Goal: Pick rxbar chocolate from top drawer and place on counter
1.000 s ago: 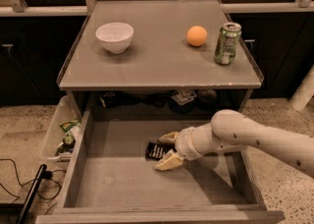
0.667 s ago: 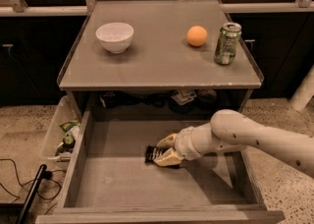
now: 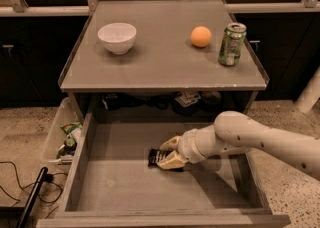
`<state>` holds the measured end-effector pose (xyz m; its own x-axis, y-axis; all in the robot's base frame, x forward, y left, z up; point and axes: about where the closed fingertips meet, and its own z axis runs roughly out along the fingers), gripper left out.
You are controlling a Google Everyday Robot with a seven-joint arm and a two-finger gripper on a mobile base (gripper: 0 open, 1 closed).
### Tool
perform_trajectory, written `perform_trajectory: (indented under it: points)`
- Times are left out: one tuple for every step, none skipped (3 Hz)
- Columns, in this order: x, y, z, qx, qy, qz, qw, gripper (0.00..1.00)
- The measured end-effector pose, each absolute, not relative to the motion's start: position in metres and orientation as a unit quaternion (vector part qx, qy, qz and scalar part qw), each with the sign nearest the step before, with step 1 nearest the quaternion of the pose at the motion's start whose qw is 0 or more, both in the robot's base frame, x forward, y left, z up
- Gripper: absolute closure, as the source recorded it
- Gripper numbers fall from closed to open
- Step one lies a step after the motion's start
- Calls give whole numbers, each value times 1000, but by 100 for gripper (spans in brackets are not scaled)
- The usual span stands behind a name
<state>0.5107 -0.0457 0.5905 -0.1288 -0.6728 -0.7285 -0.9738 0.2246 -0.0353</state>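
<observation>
- The top drawer (image 3: 79, 169) stands pulled out below the desk (image 3: 165, 64), its grey floor bare apart from one item
- The rxbar chocolate (image 3: 153, 156) lies flat on the drawer floor, about midway front to back and a little right of centre
- The gripper (image 3: 161, 155) is down inside the drawer at the bar's right end, low over the floor, with the bar's dark wrapper showing at its tip
- The gripper is closed on the bar
- The pale arm (image 3: 260, 141) reaches in from the right, crossing over the drawer's right wall
- On the desk a white bowl (image 3: 117, 37) sits at the left, an orange (image 3: 200, 36) right of centre, and a green can (image 3: 231, 44) upright just beside the orange near the right edge
- A white side bin (image 3: 54, 139) with mixed clutter hangs against the drawer's left wall
- A black cable (image 3: 20, 192) trails over the speckled floor at the lower left
</observation>
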Motion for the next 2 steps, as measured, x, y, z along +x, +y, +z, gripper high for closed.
perform_trajectory:
  points:
    - [496, -41, 606, -582, 718, 238, 301, 100]
    - [484, -37, 647, -595, 711, 236, 292, 100]
